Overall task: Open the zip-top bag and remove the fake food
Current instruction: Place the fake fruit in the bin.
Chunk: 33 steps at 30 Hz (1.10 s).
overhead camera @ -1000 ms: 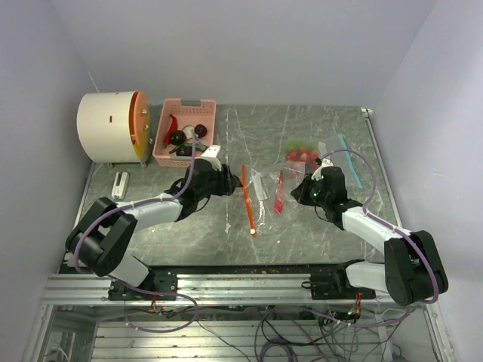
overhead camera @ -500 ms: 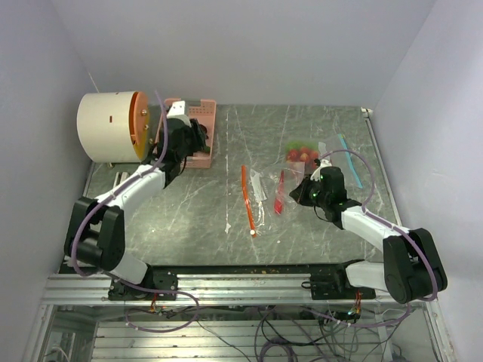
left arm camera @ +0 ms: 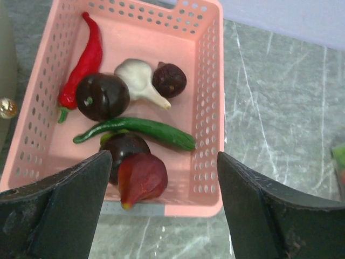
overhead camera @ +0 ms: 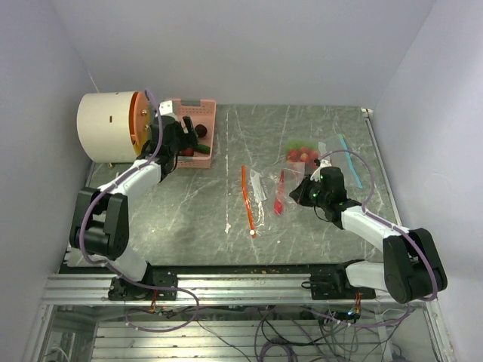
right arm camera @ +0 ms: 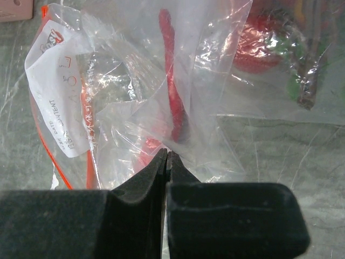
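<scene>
My left gripper (left arm camera: 163, 162) hangs open over the near end of the pink basket (left arm camera: 210, 81), at the table's back left (overhead camera: 181, 139). Nothing is between its fingers. In the basket lie pieces of fake food: a red chili (left arm camera: 83, 59), a white garlic (left arm camera: 137, 78), dark purple balls (left arm camera: 102, 96), a green cucumber (left arm camera: 151, 130) and a dark red pointed fruit (left arm camera: 142, 178). The clear zip-top bag (overhead camera: 266, 185) lies mid-table with its orange zip strip (overhead camera: 247, 197) towards the left. My right gripper (right arm camera: 166, 155) is shut, pinching the bag's film (right arm camera: 118, 81). A red chili (right arm camera: 173, 91) and a red fruit (right arm camera: 259, 46) show inside.
A white drum with an orange lid (overhead camera: 109, 127) stands left of the basket. A small white object (overhead camera: 120, 184) lies near the left edge. A blue strip (overhead camera: 349, 160) lies at the right, beyond the bag. Purple walls close in on three sides.
My left arm swung from the bag at mid-table back to the basket and its jaws spread wide. The dark red fruit now lies in the basket. The right arm stayed put.
</scene>
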Tool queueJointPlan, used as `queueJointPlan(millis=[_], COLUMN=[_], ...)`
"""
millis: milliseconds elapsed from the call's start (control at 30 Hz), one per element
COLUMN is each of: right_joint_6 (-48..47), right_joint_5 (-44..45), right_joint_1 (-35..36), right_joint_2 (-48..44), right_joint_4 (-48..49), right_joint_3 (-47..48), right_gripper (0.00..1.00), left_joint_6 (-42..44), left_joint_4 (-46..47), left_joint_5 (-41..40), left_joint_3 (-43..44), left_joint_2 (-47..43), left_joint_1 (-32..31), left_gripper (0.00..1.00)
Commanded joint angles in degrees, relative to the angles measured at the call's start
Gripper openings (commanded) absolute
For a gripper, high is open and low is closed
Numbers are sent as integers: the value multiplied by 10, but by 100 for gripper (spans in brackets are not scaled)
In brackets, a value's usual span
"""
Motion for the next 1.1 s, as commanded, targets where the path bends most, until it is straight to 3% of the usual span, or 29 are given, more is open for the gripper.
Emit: queueJointPlan(millis=[0, 133, 233, 433, 733, 867, 1067], right_joint_6=[4, 4, 4, 0, -19, -17, -12], right_joint_5=[-3, -6, -8, -39, -24, -29, -31], right_joint_1=[-4, -4, -4, -2, 3, 3, 3], right_joint_2=[7, 4, 3, -26, -155, -117, -83], right_joint_4=[13, 12, 12, 23, 36, 33, 40], right_joint_3=[13, 16, 19, 12, -13, -25, -36], right_gripper=[0, 0, 0, 0, 0, 0, 0], left_joint_6=[-32, -55, -92, -159, -189, -192, -184], left_joint_4=[78, 123, 179, 293, 400, 429, 417], left_joint_5=[76, 106, 107, 81, 57, 59, 50], left_joint_3=[-66, -144, -222, -329, -385, -376, -370], left_joint_2=[-54, -107, -137, -142, -32, 18, 26], left_joint_1=[-8, -50, -128, -257, -297, -306, -311], left_gripper=[84, 74, 67, 65, 63, 62, 62])
